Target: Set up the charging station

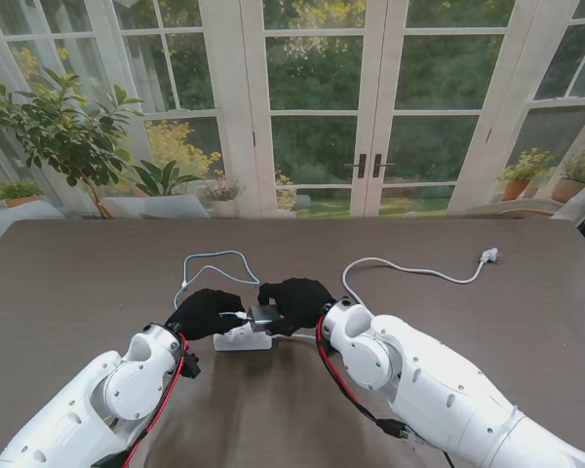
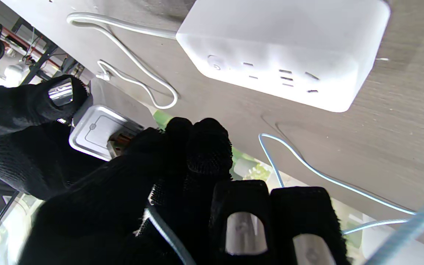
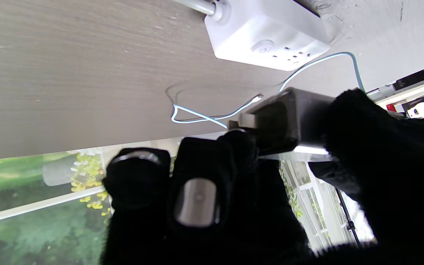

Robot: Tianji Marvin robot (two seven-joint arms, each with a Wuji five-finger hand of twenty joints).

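Above the white power strip (image 1: pixel 244 338) on the bench (image 1: pixel 78 283), the right hand (image 1: pixel 297 302) gripped the charger block (image 1: pixel 264 315) steady so the left hand (image 1: pixel 207 312), pinching the cable plug (image 1: pixel 234 315), could feed it in.

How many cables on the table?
2. A thin bluish cable loops left of centre, running to the left hand. The white power cord trails right from the strip, plug lying loose.
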